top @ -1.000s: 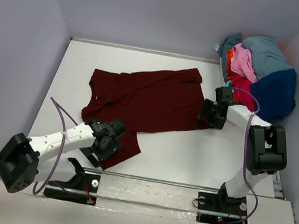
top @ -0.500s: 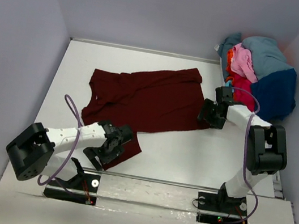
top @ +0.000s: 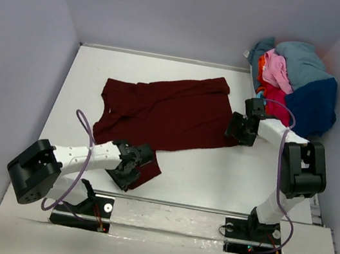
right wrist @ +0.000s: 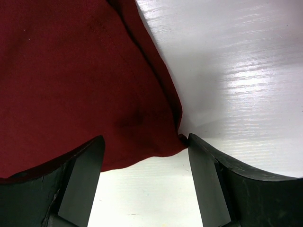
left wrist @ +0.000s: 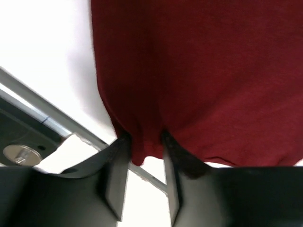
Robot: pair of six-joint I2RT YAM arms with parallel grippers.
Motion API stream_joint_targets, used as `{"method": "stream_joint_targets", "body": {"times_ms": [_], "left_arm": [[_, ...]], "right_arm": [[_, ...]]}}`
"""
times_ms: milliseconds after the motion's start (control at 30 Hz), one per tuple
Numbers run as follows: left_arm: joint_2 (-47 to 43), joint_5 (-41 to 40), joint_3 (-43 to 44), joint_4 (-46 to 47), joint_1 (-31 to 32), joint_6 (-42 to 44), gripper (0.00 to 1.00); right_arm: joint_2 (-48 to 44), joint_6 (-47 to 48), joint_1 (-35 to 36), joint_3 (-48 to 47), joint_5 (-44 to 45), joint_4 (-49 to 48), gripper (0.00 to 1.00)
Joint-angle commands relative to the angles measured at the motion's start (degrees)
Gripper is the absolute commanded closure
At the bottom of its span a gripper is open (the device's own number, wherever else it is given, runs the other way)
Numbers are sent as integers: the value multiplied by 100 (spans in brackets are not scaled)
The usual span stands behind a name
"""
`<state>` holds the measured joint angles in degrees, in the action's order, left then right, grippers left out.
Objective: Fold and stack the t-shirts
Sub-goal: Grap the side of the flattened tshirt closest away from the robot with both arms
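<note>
Overhead view: one maroon t-shirt (top: 166,110) lies partly folded on the white surface (top: 214,173) at the centre of the frame. Its collar is toward the left and its hem toward the right.

A heap of crumpled t-shirts occupies the upper right corner. Four colours can be counted in it:
- one teal-blue t-shirt (top: 302,58) on top;
- one pink t-shirt (top: 277,70) at the left of the heap;
- one red t-shirt (top: 273,95) beneath the pink one;
- one navy t-shirt (top: 314,102) at the right.

How the heap is layered deeper down cannot be told.

Two arms are in view, each with one gripper.

The left gripper (top: 132,163) is at the lower left of the frame, on the near flap of the maroon t-shirt. In the left wrist view its two fingers (left wrist: 113,175) stand close together, with a bunched fold of the maroon edge between them, not yet clamped.

The right gripper (top: 235,128) sits at the right of centre, at the lower right corner of the maroon t-shirt. In the right wrist view its two fingers (right wrist: 83,179) stand wide apart. The cloth corner lies on the surface between them, its tip against the right-hand finger, and is not clamped.
</note>
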<state>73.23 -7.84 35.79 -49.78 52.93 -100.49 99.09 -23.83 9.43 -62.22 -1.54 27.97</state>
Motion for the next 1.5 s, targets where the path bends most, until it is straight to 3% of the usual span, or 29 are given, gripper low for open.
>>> {"method": "stream_joint_targets", "body": {"times_ms": [0,33,100,133,167,467,700,833,933,967,1467], "left_arm": [[-282,-86,-511,494,51,-50,65],[-353,-104,-555,548,51,-59,73],[-476,-148,-617,592,51,-59,79],[-476,-148,-617,601,51,-50,90],[-424,-183,-574,575,51,-24,94],[42,-930,331,21,51,275,94],[-125,-1291,552,-216,51,284,94],[-177,-1282,508,-269,-10,293,94],[-274,-1291,517,-427,-10,197,94],[-353,-1291,551,-462,-10,179,94],[-660,-2696,2081,-1517,-10,240,94]], "right_arm": [[-82,72,-20,-186,49,-54,24],[-91,81,-20,-186,92,-54,24],[-109,81,-20,-177,93,-63,24],[-109,72,-20,-177,93,-72,24],[-109,72,-20,-177,84,-81,25],[-162,-33,-20,-186,128,-55,33],[-223,-200,-20,-203,496,156,41],[-241,-200,-20,-194,664,209,57],[-188,-200,-20,-247,716,279,88],[-197,-209,-20,-247,725,280,93],[-206,-209,-20,-976,804,315,93]]}}
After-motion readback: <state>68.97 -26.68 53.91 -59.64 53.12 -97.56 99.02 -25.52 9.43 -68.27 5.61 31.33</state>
